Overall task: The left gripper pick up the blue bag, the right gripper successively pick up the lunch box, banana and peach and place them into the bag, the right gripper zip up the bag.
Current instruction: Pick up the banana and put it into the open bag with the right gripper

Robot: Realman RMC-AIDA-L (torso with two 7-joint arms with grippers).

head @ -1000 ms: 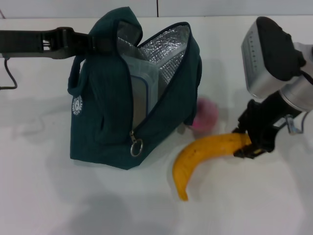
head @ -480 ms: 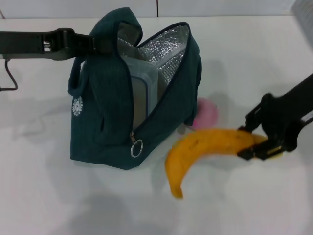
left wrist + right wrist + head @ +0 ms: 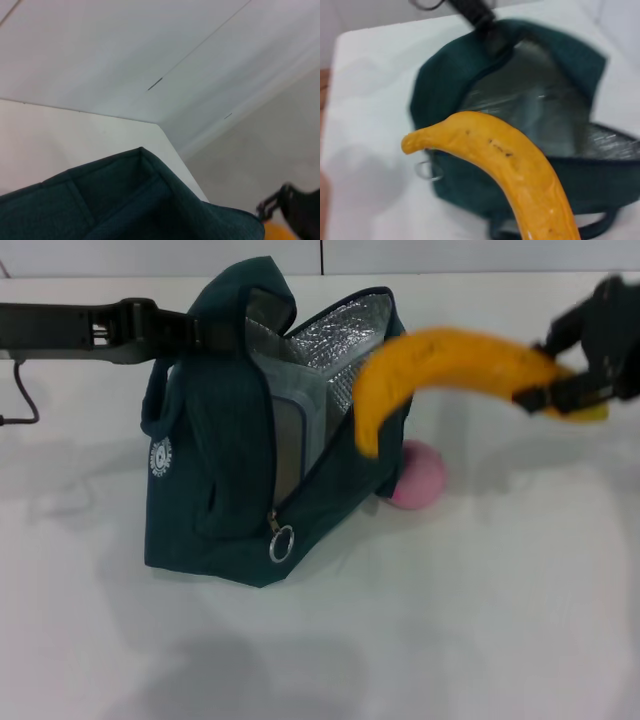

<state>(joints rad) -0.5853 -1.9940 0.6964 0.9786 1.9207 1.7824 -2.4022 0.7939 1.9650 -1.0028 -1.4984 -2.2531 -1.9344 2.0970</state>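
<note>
The blue bag stands open on the white table, its foil lining showing. My left gripper is shut on the bag's upper edge at the left. The lunch box stands upright inside the bag. My right gripper is shut on one end of the banana and holds it in the air, level with the bag's open top, to its right. The banana's free end points toward the opening. The peach lies on the table right beside the bag. The bag also fills the right wrist view.
The ring zipper pull hangs low on the bag's front edge. A dark cable lies at the far left. The table's far edge runs just behind the bag.
My right gripper has lifted the banana from the table up and back to the height of the bag's open top. The peach, earlier partly covered, now shows. The left arm and bag stayed still.
</note>
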